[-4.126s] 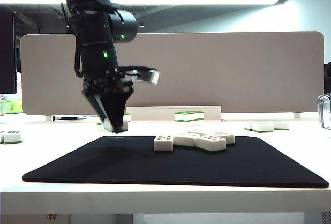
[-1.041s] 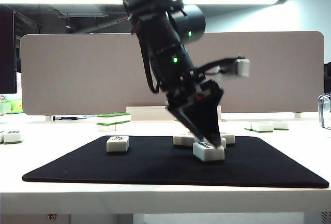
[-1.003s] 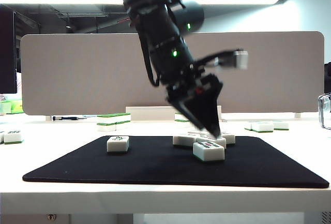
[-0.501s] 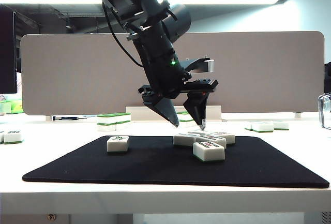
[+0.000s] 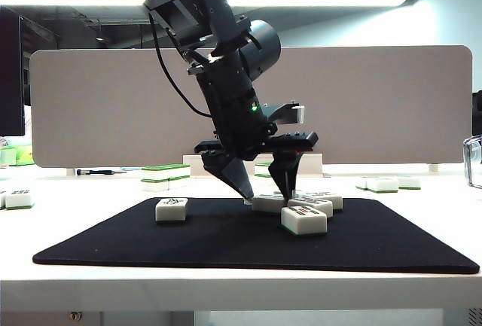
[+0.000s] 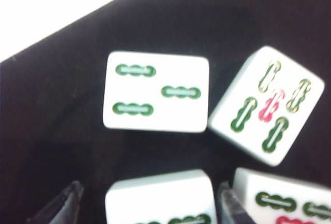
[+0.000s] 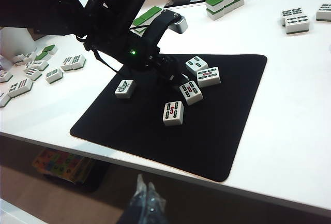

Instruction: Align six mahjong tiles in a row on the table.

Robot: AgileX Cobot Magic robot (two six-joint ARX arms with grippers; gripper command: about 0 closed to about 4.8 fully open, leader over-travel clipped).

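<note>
1. Exterior view: on the black mat [image 5: 248,247], one tile [image 5: 172,209] set apart at left centre; a loose cluster [image 5: 301,207] right of centre, tiles at mixed angles, no row formed. By judgement, early stage: one placed, the rest left to line up. Left gripper [image 5: 262,189] at frame centre, pointing down over the cluster's left end, fingers spread wide, holding nothing; one tip beside a tile, contact unclear. Spare tiles lying on the table [image 5: 444,213] beyond the mat.

2. Left wrist view: four tiles on the mat, two full faces in the upper half, two cut off at the lower edge. Dark fingertips [image 6: 64,208] at lower left and lower centre-right, straddling the lower-centre tile [image 6: 160,198], not yet closed on it.

3. Right wrist view: lone tile left of mat centre, four clustered toward upper right. Right gripper [image 7: 146,199] at bottom centre, off the table edge, fingers together, empty.
</note>
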